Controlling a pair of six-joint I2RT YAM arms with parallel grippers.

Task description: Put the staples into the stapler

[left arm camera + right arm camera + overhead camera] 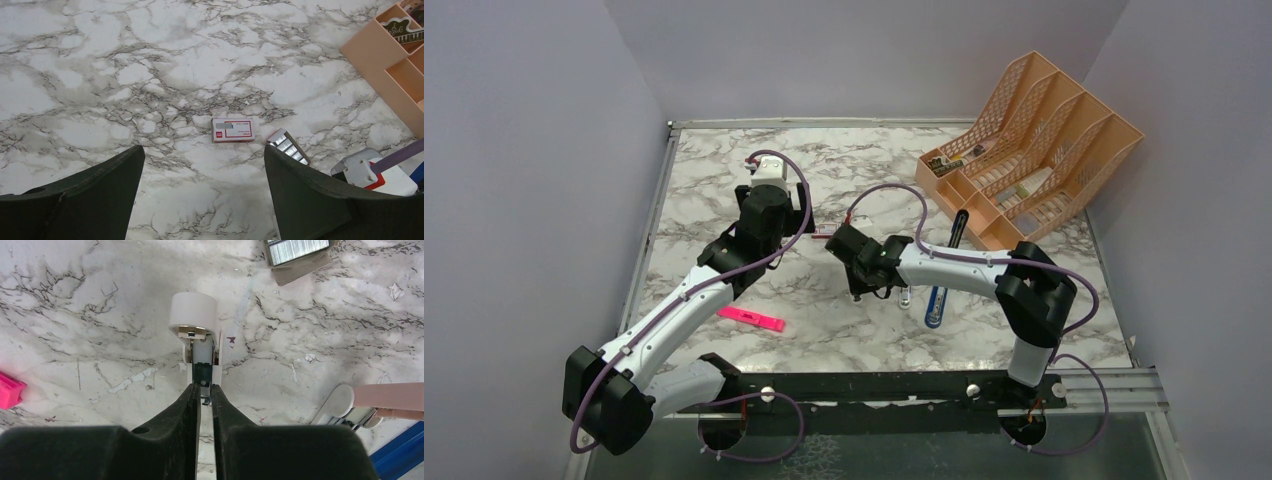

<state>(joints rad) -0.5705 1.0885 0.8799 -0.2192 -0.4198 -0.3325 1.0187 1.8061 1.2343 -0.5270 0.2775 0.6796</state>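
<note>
**Three cams on one marble table (724, 180), quick rundown**

Top cam sat high behind the arm bases (1022, 425), looking down and forward over the whole tabletop from pretty far off. Left wrist cam hung at a middling height, tilted forward toward the orange organizer (380, 55), which the top view had too. Right wrist cam was way closer, almost on the marble, staring down at the stapler (194, 315). Both wrist views caught the staples (286, 145); the pink highlighter (9, 390) showed in right wrist and top.
</note>
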